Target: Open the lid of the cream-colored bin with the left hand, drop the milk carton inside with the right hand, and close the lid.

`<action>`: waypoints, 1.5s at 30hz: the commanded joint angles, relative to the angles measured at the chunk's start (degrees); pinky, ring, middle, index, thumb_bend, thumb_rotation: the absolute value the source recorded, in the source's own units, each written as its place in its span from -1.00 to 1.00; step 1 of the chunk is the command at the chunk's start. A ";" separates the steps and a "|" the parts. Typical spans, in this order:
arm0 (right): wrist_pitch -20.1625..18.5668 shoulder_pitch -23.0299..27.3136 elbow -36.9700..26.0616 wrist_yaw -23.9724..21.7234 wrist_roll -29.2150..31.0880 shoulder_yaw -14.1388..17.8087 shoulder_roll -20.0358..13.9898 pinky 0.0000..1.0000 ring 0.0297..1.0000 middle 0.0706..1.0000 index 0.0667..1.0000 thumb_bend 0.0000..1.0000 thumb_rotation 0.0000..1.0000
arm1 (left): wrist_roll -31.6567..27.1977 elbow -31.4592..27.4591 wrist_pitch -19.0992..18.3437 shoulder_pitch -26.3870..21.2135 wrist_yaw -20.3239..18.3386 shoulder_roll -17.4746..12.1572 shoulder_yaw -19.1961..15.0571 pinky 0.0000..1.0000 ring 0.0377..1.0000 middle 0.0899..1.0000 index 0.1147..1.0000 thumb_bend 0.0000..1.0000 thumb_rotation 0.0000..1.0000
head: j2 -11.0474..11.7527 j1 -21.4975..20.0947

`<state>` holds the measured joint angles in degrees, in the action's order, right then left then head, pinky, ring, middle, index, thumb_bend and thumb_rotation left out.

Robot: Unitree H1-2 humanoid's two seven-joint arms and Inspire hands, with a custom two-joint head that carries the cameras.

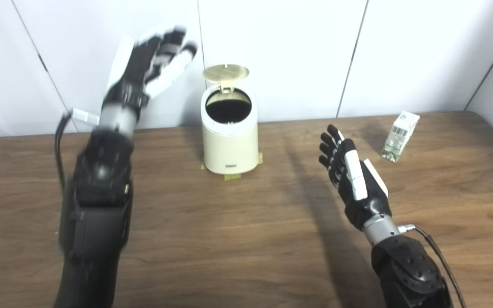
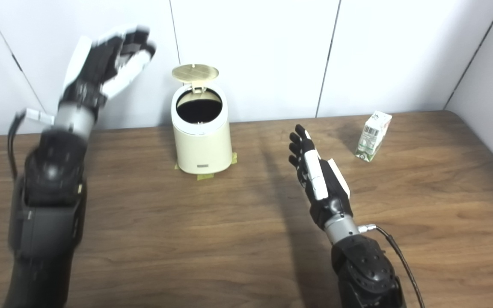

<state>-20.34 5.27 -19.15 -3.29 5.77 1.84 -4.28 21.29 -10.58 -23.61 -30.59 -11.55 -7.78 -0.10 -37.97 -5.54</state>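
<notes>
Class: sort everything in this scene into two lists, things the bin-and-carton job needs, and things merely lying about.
Needed: cream-colored bin, its lid standing open; milk carton; left hand; right hand.

Lying about: tape patches under the bin; nothing else on the wooden table.

Cream bin (image 1: 230, 137) lid (image 1: 225, 72) up; milk carton (image 1: 399, 136) upright.

Bright, even light fills the scene; soft shadows streak the table (image 1: 246, 239), and motion blur smears the raised left hand (image 1: 148, 68).
</notes>
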 commanded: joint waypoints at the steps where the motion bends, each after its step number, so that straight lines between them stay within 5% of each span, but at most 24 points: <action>1: 0.63 1.91 -1.95 -0.17 0.39 0.35 -0.36 0.93 0.96 0.95 1.00 0.37 0.98 | -3.31 -3.62 1.05 0.29 1.05 0.65 -1.43 0.56 0.66 0.70 0.68 0.12 0.61 | 0.10 -0.02; 9: 1.29 2.12 -1.27 0.39 0.40 1.38 -0.63 0.94 0.97 0.97 1.00 0.36 0.85 | -16.25 -1.71 3.13 8.11 3.08 4.34 -6.97 0.86 0.88 0.92 0.94 0.16 0.99 | 0.31 0.14; 16: 2.50 2.13 -0.26 2.26 -2.99 3.71 -3.28 0.84 0.92 0.95 0.97 0.26 -0.09 | -21.40 2.09 5.68 12.01 4.86 4.61 -8.50 0.95 0.97 1.00 1.00 0.33 1.00 | -0.19 -3.03; 20: 5.04 1.67 1.44 5.55 -12.15 4.05 -7.13 0.70 0.79 0.84 0.89 0.44 -0.30 | -23.76 4.06 7.11 12.71 5.44 4.81 -9.06 0.99 0.99 1.00 1.00 0.31 1.00 | -0.35 -5.46; 23: 1.82 1.79 -1.66 7.21 -14.95 5.50 -8.01 0.57 0.73 0.79 0.84 0.57 -0.47 | -25.05 5.29 7.57 12.90 5.77 5.01 -9.08 0.98 0.98 1.00 1.00 0.28 1.00 | -0.46 -7.23; 26: -2.03 1.96 -4.16 7.75 -19.59 6.29 -10.12 0.55 0.70 0.76 0.83 0.65 -0.51 | -25.72 5.77 7.80 12.98 5.70 5.02 -8.73 0.98 0.97 1.00 1.00 0.28 1.00 | -0.38 -9.74; 32: -1.99 3.06 -3.75 7.63 -24.68 8.31 -15.63 0.49 0.70 0.77 0.84 0.73 -0.64 | -25.80 4.93 6.21 13.10 6.12 4.74 -7.78 0.98 0.96 1.00 1.00 0.26 1.00 | 0.01 -13.98; 35: -5.63 5.13 -4.91 6.11 -28.39 7.89 -18.44 0.35 0.69 0.78 0.85 0.70 -0.66 | -25.96 4.81 6.08 13.25 6.13 4.58 -7.48 1.00 0.99 1.00 1.00 0.25 1.00 | 0.39 -14.99; 38: -6.54 7.77 -4.20 2.68 -30.80 9.42 -20.22 0.45 0.73 0.80 0.86 0.67 -0.76 | -26.59 5.09 6.73 13.47 6.06 4.49 -7.34 1.00 0.99 1.00 1.00 0.20 1.00 | 0.74 -15.98; 42: -6.57 12.05 -1.22 -2.84 -36.05 11.96 -21.37 -0.06 0.66 0.87 0.88 0.67 -0.72 | -26.71 5.34 6.68 13.76 6.08 4.19 -6.90 1.00 1.00 1.00 1.00 0.16 1.00 | 0.96 -16.68; 44: -6.58 14.00 1.01 -4.34 -38.51 12.15 -22.16 0.06 0.70 0.85 0.85 0.69 -0.70 | -26.44 5.57 6.58 13.80 5.85 3.69 -6.44 1.00 1.00 1.00 1.00 0.18 1.00 | 1.08 -16.75; 45: -6.57 15.23 2.85 -4.68 -39.56 12.01 -22.72 0.32 0.74 0.83 0.83 0.71 -0.69 | -26.50 5.59 6.40 13.79 5.73 3.50 -6.30 1.00 1.00 1.00 1.00 0.18 1.00 | 1.13 -16.61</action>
<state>-26.88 17.30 -17.00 -7.52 -31.52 13.27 -24.78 -4.85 -3.93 -18.93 -15.05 -5.44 -3.27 -6.67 -36.83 -22.06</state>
